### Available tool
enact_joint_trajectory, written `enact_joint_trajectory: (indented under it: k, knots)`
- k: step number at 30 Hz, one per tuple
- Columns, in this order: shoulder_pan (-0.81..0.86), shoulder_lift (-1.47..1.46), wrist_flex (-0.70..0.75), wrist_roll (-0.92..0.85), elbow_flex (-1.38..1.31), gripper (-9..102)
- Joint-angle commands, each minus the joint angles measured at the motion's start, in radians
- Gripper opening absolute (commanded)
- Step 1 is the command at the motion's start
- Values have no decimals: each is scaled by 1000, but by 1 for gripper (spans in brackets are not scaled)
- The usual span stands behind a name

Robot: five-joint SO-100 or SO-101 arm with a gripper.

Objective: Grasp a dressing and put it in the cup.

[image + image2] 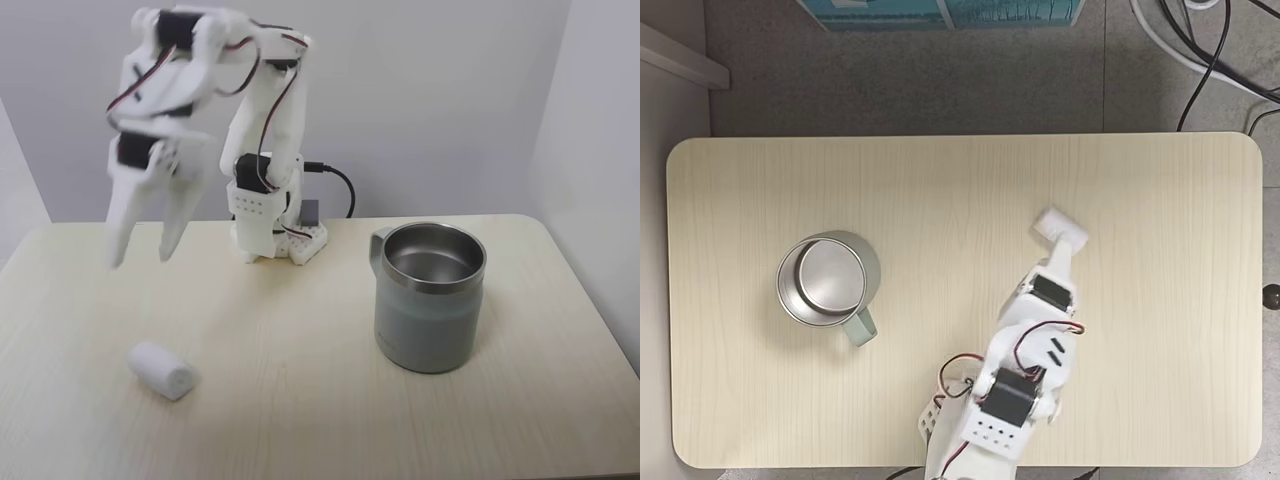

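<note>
The dressing is a small white roll lying on its side at the front left of the table in a fixed view; from above the dressing lies right of centre. My white gripper hangs well above the table, behind the roll, fingers pointing down and open, with nothing between them. From above, the gripper reaches over the roll's near end and partly hides it. The cup is a pale grey-green mug with a steel inside, upright, on the right; seen from above, the cup stands on the left, handle toward the arm's side.
The arm's base is fixed at the table's back edge, with a black cable behind it. The wooden table has rounded corners. On the floor beyond the table, a blue box and cables lie.
</note>
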Motion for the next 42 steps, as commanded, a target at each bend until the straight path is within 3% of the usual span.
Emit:
enact_joint_trajectory:
  k: [1,13,31,42]
  knots:
    - [11,104,-41,9,43,23]
    - [48,463,-232,-31,26,23]
    - [18,761,-218,-98,137,23]
    - [-3,758,-219,-132,140,3]
